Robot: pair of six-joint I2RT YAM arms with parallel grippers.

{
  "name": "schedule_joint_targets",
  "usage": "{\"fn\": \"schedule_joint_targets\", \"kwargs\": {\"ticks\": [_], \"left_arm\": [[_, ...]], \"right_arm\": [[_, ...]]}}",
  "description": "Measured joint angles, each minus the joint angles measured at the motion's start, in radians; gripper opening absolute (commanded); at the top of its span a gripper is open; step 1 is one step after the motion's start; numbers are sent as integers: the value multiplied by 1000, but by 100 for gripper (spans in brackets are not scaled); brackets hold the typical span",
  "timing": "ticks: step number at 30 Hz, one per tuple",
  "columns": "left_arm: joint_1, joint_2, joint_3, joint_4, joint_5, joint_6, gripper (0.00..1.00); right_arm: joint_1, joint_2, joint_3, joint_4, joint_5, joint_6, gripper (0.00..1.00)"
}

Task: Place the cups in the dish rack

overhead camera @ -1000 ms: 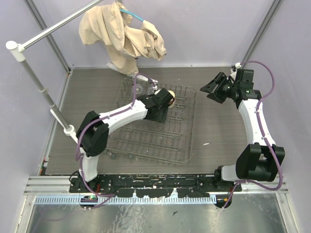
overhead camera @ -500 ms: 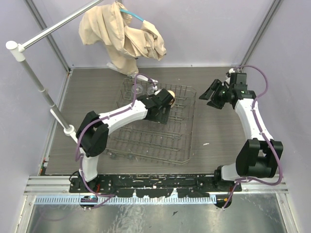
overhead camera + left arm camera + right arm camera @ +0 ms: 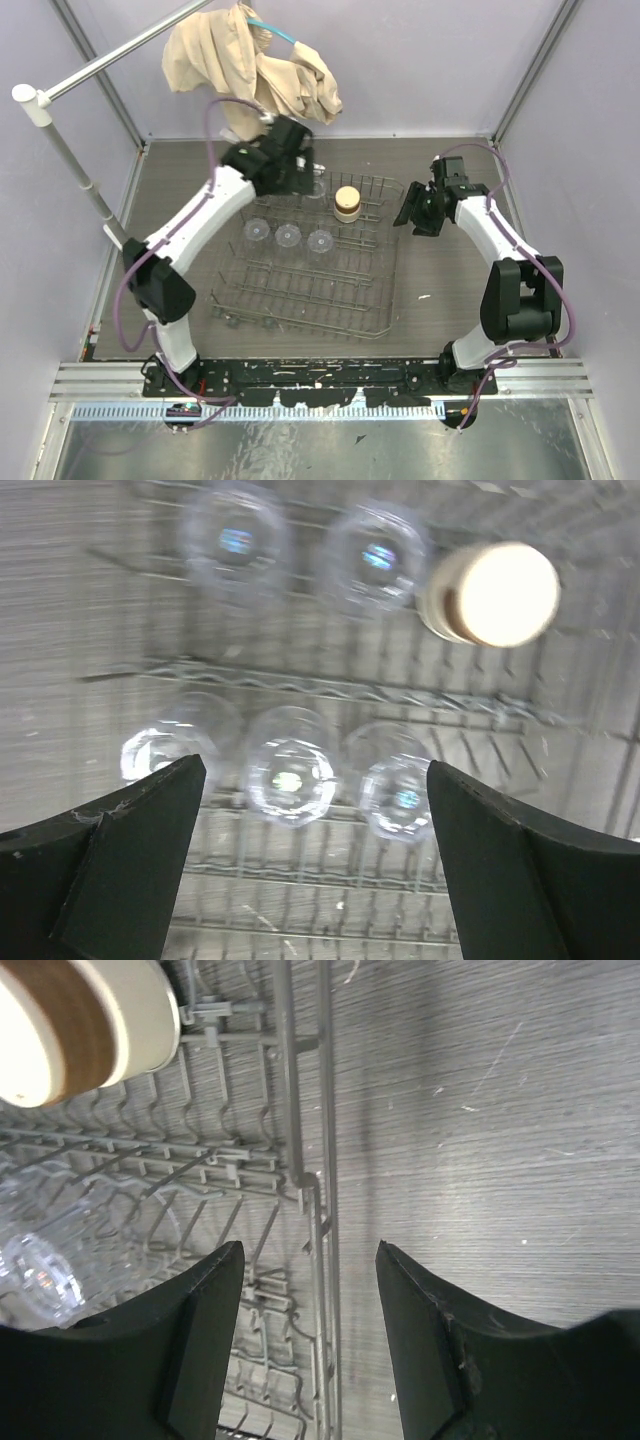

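The grey wire dish rack (image 3: 385,290) lies mid-table. A tan cup (image 3: 347,203) stands upside down in its back right part, and three clear cups (image 3: 288,236) sit in a row to its left. My left gripper (image 3: 300,176) hovers open and empty over the rack's back edge. In the left wrist view it (image 3: 315,770) looks down on several clear cups (image 3: 290,777) and the tan cup (image 3: 495,592). My right gripper (image 3: 412,212) hangs open above the rack's right rim (image 3: 325,1160). The right wrist view shows nothing between its fingers (image 3: 205,1330), with the tan cup (image 3: 70,1020) at top left.
A beige cloth (image 3: 255,70) hangs from a rail at the back. A white pole (image 3: 75,165) slants up at the left. Dark wood-grain table (image 3: 450,290) stretches to the right of the rack, and frame posts stand at the corners.
My left gripper opened, left the tan cup standing in the rack, and rose back toward the rack's rear left. My right gripper moved left to the rack's right rim.
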Motion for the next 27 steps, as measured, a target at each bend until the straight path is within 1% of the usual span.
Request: {"fn": "schedule_joint_targets", "kwargs": {"ticks": [3,5,10,12,14,15,17,18,22,23,27], "left_arm": [[122,-74,-36,-19,3,9,99],[197,-127,-89,-20,-5,22,99],[304,-186,-187,-26,-7,35,99],[336,-186,-216,-25,0,35,99],[367,-186,-245,-24,12,34,99],[381,-186,-255,-24,18,32,99],[405,-185,-265,-23,28,31,99],[416,-185,-266,-23,34,31,99],[446,-185,-265,-14,45,28,99],[451,-185,-265,-12,48,27,99],[464,-180,-265,-5,59,27,99]], "right_arm": [[20,28,16,-6,57,-13,60],[29,48,34,-6,90,-19,59],[43,97,77,7,148,-32,56],[45,121,92,17,166,-34,52],[47,148,112,20,179,-35,45],[48,166,125,24,185,-35,40],[49,201,151,30,198,-37,24],[49,222,167,30,191,-36,18],[65,283,231,21,204,-50,2],[66,296,250,12,206,-60,1],[71,351,331,-23,220,-92,1]]}}
